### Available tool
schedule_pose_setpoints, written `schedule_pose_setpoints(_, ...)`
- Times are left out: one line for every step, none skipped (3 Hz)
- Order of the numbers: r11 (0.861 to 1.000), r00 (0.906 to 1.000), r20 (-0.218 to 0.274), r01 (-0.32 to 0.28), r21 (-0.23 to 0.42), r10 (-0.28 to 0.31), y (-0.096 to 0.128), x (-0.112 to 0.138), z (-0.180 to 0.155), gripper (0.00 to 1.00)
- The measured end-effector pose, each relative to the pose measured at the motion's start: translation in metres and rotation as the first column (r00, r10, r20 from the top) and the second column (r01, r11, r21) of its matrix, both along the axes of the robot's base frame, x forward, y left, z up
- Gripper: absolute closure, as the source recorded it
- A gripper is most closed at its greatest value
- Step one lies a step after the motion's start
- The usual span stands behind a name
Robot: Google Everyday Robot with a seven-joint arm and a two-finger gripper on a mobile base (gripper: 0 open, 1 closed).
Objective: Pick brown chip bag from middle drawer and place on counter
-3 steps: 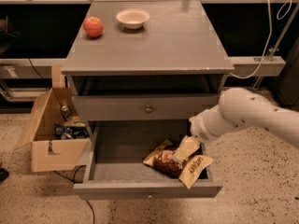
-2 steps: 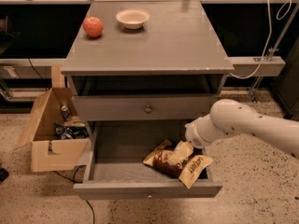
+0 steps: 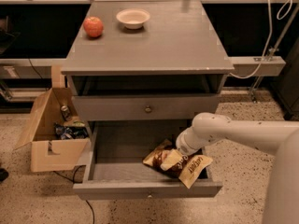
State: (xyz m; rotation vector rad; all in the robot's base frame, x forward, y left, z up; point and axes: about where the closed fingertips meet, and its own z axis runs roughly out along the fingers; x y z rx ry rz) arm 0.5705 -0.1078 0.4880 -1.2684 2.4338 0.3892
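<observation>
**A:** What is different from one second ago?

**B:** My gripper [image 3: 183, 148] is now sitting lower and more to the left in the frame than before. It has come down from over the right side of the drawer and is meeting the brown chip bag [image 3: 163, 160]. The bag itself is lying where it was.

**A:** Where exactly is the bag lying?

**B:** It is lying inside the middle drawer [image 3: 147, 189], which is standing pulled out at the lower centre of the frame. The bag is resting in the right front part, with its tan end near the front right corner.

**A:** Are you holding it?

**B:** I cannot tell. My gripper is touching the upper right edge of the bag, but my white wrist is covering it.

**A:** And the counter [image 3: 154, 45]?

**B:** It is filling the upper centre. A red apple [image 3: 93, 26] and a pale bowl [image 3: 133, 18] are sitting at its far left part, well apart from the bag. A cardboard box [image 3: 49, 155] is standing open on the floor at the left, just beside the drawer.
</observation>
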Motion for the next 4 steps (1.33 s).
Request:
schedule_pose_setpoints(0.999, 0.9984, -0.051, 0.021, -0.029, -0.022, -0.001, 0.004, -0.036, 0.0)
schedule_pose_setpoints(0.998, 0.9932, -0.103, 0.051, -0.031, -0.054, -0.003, 0.009, -0.071, 0.24)
schedule_pose_setpoints(0.998, 0.9919, -0.108, 0.067, -0.012, -0.068, -0.002, 0.012, -0.08, 0.46)
schedule_pose_setpoints(0.994, 0.9974, -0.034, 0.066, 0.083, -0.063, 0.005, 0.015, -0.054, 0.7)
